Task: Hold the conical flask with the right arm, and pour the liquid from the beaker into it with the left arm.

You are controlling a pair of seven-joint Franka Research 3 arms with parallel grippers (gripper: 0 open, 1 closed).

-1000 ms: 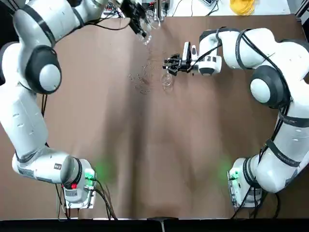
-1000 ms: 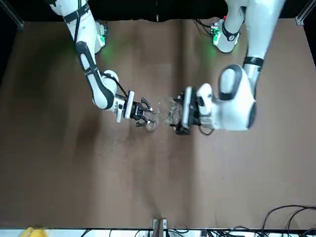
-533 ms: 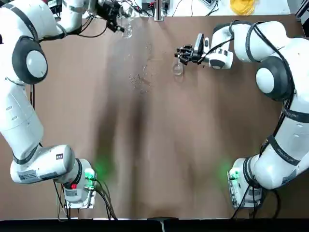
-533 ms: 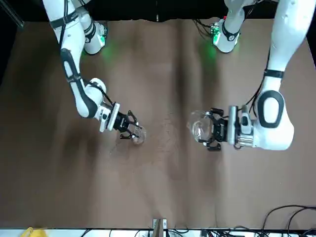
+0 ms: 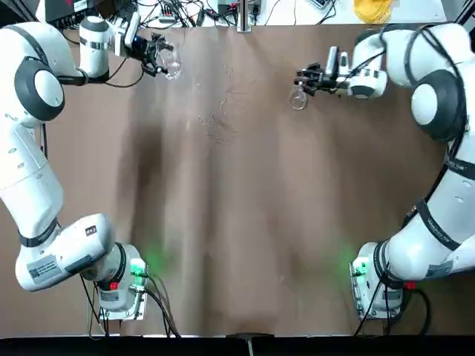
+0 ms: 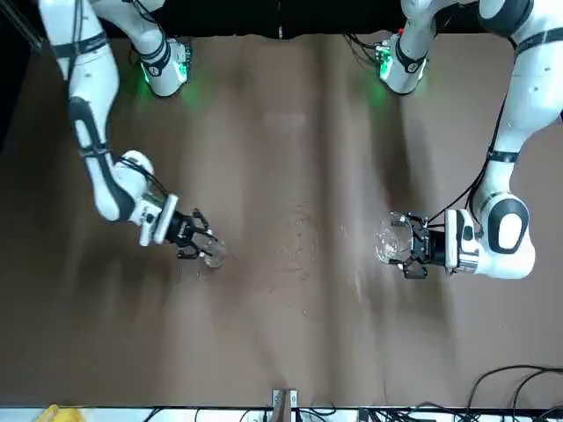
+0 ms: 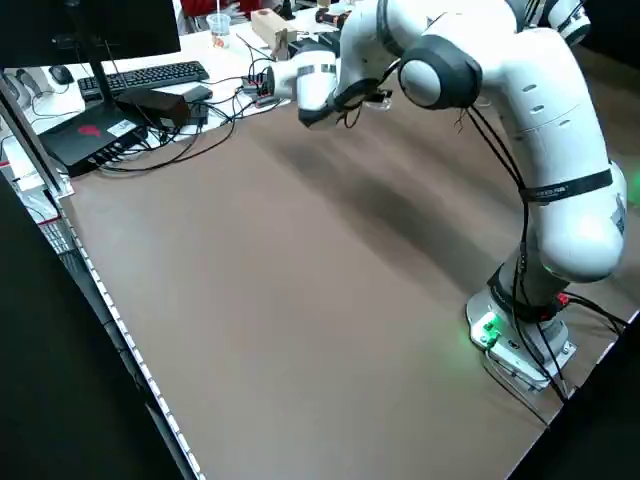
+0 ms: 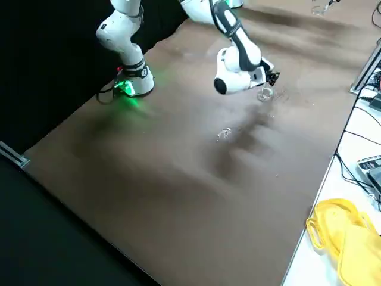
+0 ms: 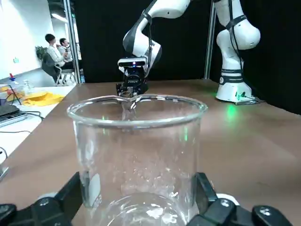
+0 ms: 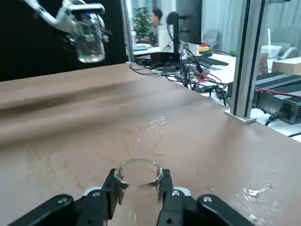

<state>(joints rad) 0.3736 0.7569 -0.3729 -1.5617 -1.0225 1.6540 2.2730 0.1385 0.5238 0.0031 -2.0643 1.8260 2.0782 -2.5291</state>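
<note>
Between my left pincer's point(image 9: 141, 214) fingers sits the beaker point(image 9: 137, 155), gripped near its base and standing upright; from overhead that pincer is out at the far left of the desk point(image 5: 245, 222). My right pincer point(image 10: 137, 190) is closed around the neck of the conical flask point(image 10: 138, 175), also mouth-up, at the far right side.

I judge the pour already done: both vessels are grasped, but they hang well apart, the beaker having already been brought to the flask's mouth and tipped. The beaker looks nearly empty, with just droplets clinging to its wall, though I cannot tell for sure.

Between the two arms the brown desk carries a scatter of wet splashes point(image 5: 217, 119). Past the far edge I see cables and electronics point(image 5: 208, 9) and a yellow object point(image 5: 371, 9); a keyboard point(image 7: 140, 78) and monitor sit on a bench at the side. People point(image 9: 59, 49) are seated in the room well behind.
</note>
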